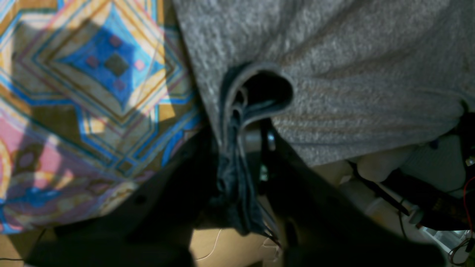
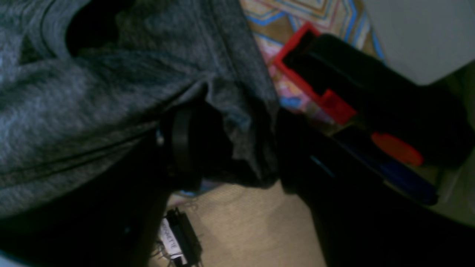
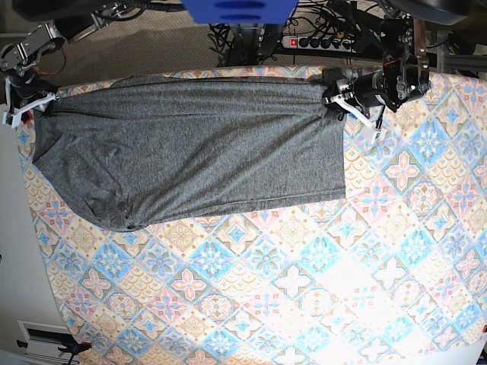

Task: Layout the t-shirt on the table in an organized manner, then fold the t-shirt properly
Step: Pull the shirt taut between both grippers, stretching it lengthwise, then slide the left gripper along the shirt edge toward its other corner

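A worktop point(image 3: 319, 289) covered in a pastel diamond-tile cloth fills the overhead view, with cables and a power strip point(image 3: 323, 42) along its far edge. The t-shirt point(image 3: 190, 152), dark grey and plain, lies stretched across the far part of the worktop between the two sets of fingers, one long edge along the far side and the rest draped toward the near side with soft creases. The left fingers point(image 1: 237, 163) are pinched nearly closed on a bunched hem edge, several layers squeezed between them. The right fingers point(image 2: 230, 148) stand spread apart with the shirt's corner bunched and held between them. The step in hand looks like the laying-out: both corners are held, with the shirt stretched between them. To do it well, the right fingers should, once opened, lift straight off the cloth so they do not drag the corner, and the left side should set its edge down flat before opening, keeping the shirt taut and square.
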Controlling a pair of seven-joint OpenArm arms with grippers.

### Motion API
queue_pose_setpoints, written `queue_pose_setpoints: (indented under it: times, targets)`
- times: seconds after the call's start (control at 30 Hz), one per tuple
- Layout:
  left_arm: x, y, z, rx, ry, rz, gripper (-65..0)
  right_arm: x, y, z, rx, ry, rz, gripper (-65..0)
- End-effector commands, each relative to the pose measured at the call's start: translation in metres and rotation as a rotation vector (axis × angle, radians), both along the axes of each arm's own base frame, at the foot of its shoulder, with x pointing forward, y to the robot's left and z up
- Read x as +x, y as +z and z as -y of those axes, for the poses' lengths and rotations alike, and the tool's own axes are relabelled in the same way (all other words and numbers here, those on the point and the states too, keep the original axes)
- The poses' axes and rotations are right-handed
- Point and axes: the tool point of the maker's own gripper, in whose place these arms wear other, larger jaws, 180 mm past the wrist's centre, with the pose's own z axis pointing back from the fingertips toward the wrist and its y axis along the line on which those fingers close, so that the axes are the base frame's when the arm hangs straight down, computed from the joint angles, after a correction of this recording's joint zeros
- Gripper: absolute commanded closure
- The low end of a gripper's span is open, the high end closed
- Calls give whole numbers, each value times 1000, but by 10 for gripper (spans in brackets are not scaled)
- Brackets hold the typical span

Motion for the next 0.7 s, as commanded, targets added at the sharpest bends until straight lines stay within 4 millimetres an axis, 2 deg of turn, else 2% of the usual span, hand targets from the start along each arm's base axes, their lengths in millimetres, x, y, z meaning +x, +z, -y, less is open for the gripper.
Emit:
queue_pose_setpoints:
  times: [0.0, 0.1, 0.3, 0.43, 0.57, 0.67]
  targets:
    - [3, 4, 0, 5, 9, 18, 0, 9, 16, 12, -43, -2, 34, -293]
    - [3, 2, 10, -24, 34, 15, 0, 10, 16, 12, -43, -3, 37, -293]
    - [-4, -6, 19, -88, 244, -129, 0, 5, 12, 10, -26, -3, 0, -293]
    - [-7, 9, 39, -172, 138, -249, 0, 5, 12, 10, -27, -3, -2, -293]
    - [34, 21, 40, -187, 138, -175, 0, 5, 12, 10, -27, -3, -2, -293]
    - [40, 28, 38, -179, 135, -143, 0, 5, 12, 10, -27, -3, -2, -293]
